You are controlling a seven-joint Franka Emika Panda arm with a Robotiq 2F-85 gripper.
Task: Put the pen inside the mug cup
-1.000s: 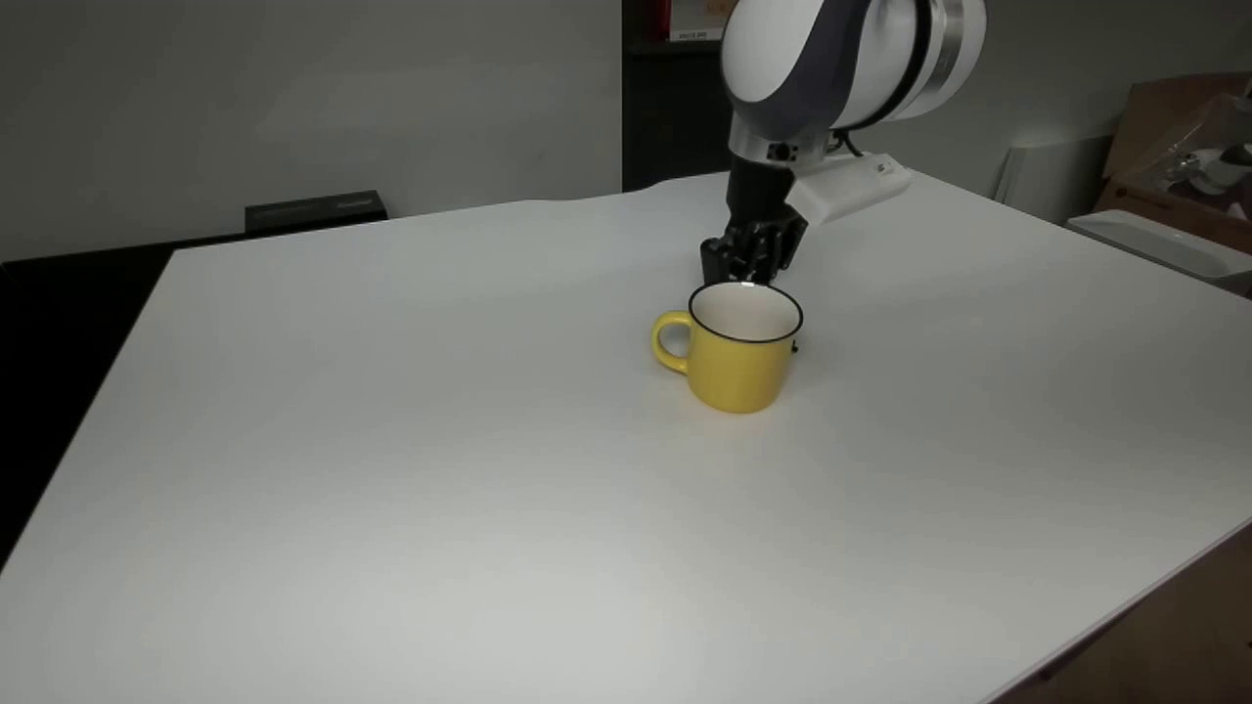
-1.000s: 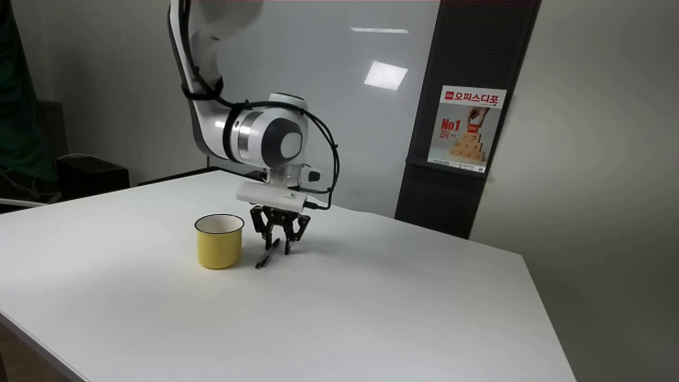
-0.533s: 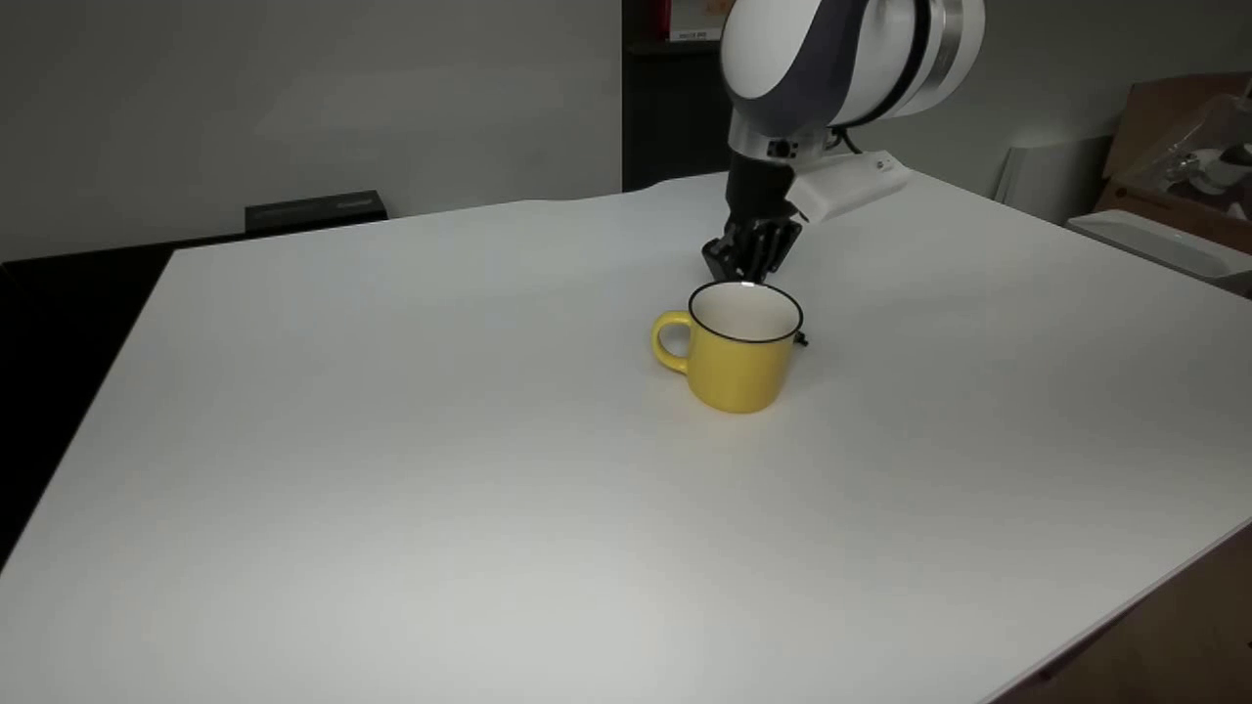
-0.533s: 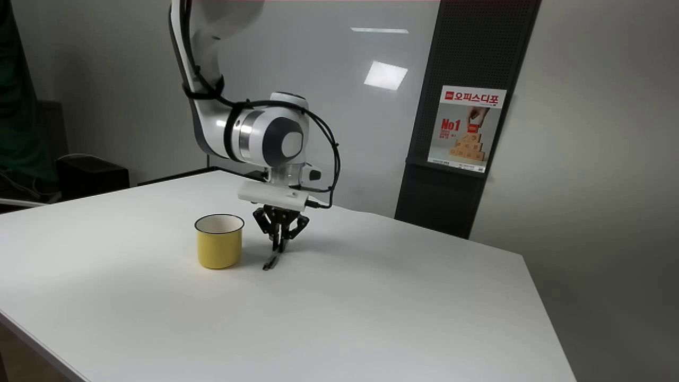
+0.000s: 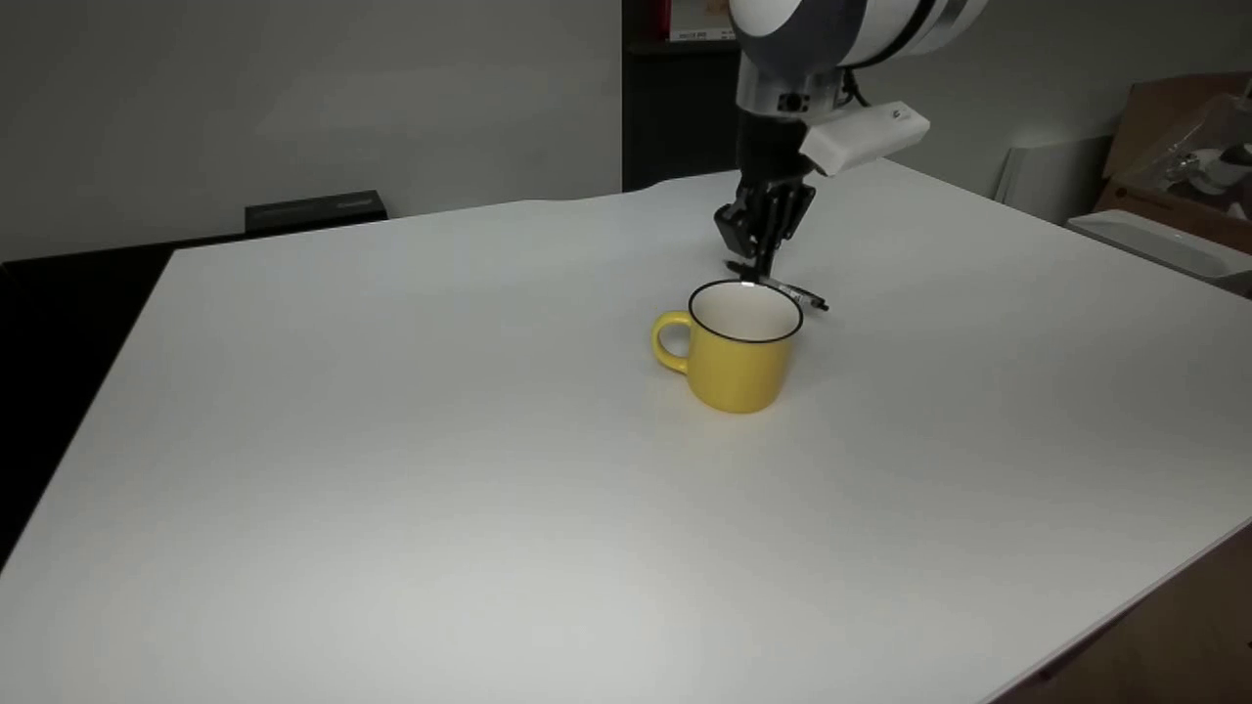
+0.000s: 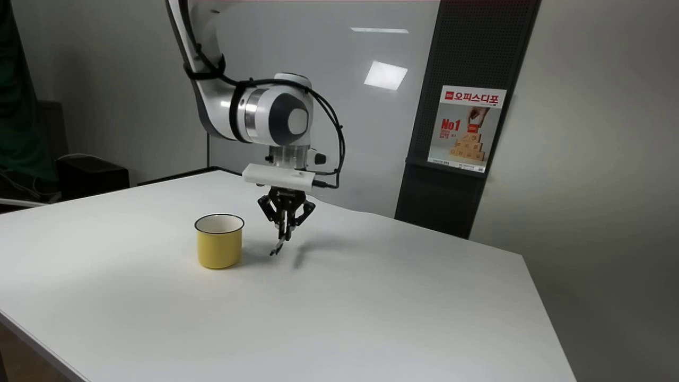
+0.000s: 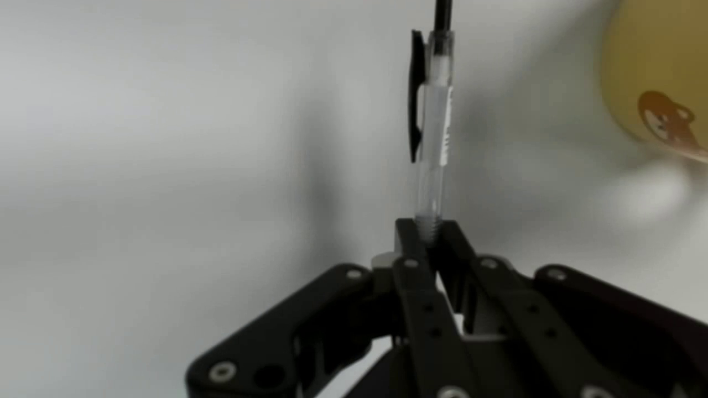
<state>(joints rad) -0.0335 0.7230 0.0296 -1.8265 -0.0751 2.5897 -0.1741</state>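
Clear-and-black pen held beside the yellow mug cup

Wrist view: the gripper pinches the barrel part-way along, jaws drawn in to its thickness. The long axis runs nearly vertical here, clip end pointing away from the jaws. In an exterior view, the pen slants from upper left to lower right above the table, outside the upright mug cup.

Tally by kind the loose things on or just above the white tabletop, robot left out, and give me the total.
Yellow mug cup: 1
Pen, held in the jaws: 1
Total: 2
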